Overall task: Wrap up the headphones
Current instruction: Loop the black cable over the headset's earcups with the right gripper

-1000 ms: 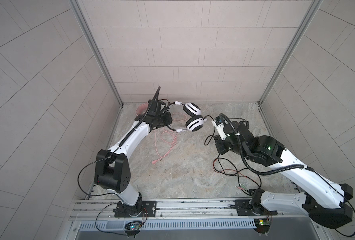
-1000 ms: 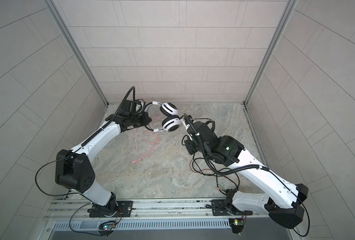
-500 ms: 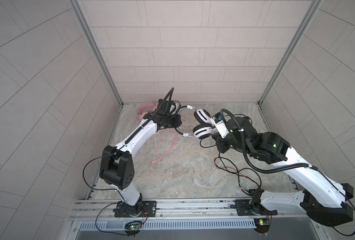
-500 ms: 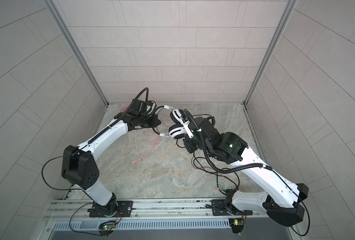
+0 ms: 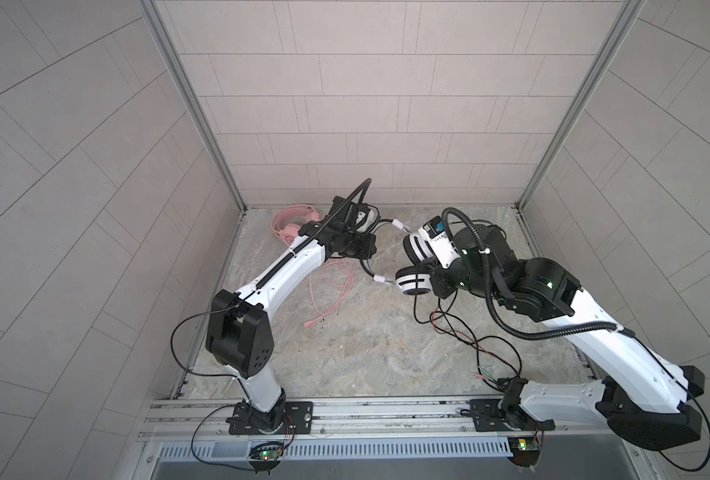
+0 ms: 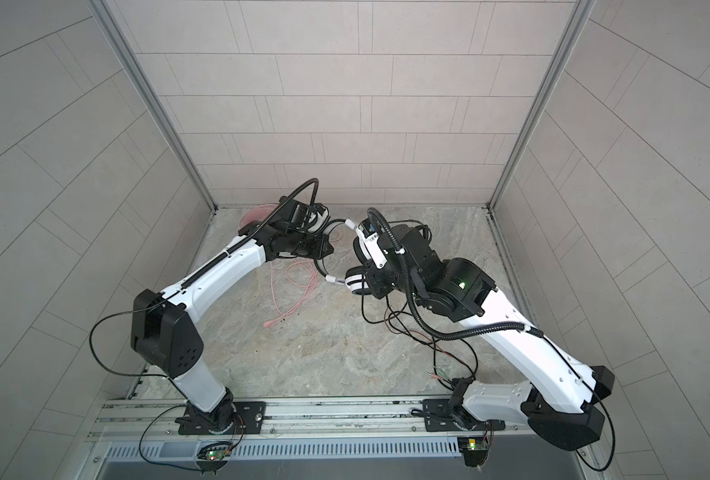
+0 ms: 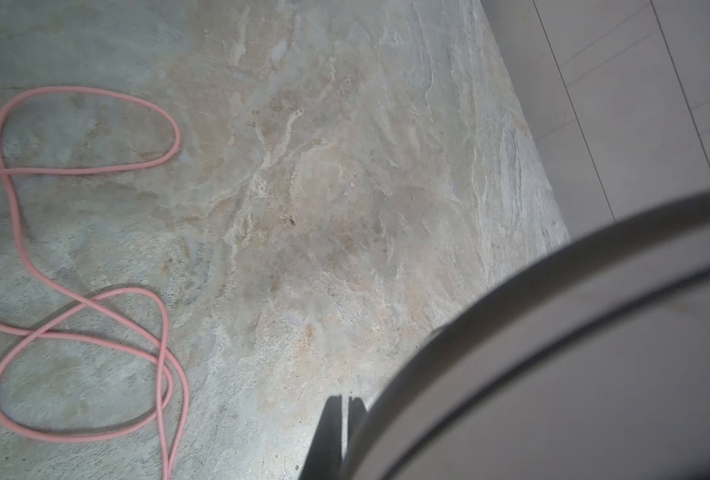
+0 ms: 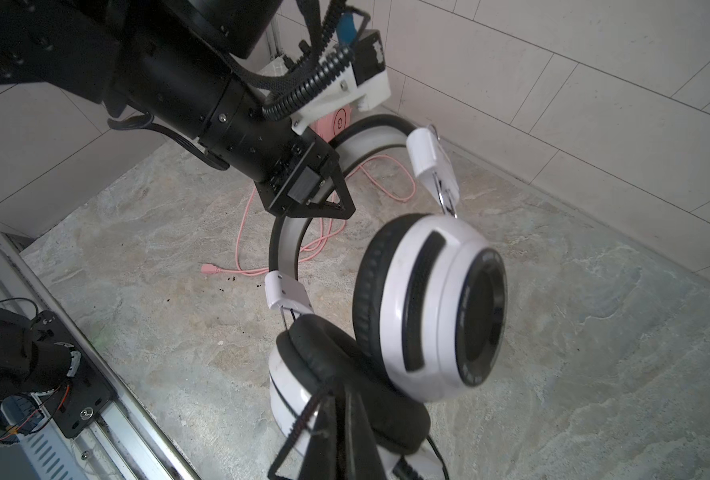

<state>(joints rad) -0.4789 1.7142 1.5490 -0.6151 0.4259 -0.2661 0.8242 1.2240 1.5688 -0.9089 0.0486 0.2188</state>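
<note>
White headset (image 5: pixel 412 282) up off the counter (image 5: pixel 366 353) between both arms; pink headset (image 5: pixel 293 220) parked back left.
Left claw (image 8: pixel 324 195) is clamped on the band (image 8: pixel 287 237) so I have a fixed spool. Right claw (image 8: pixel 341 419) is pinched on the black cable (image 8: pixel 308 415) by the lower cup, slack trailing, ready to wind, I reckon.
</note>
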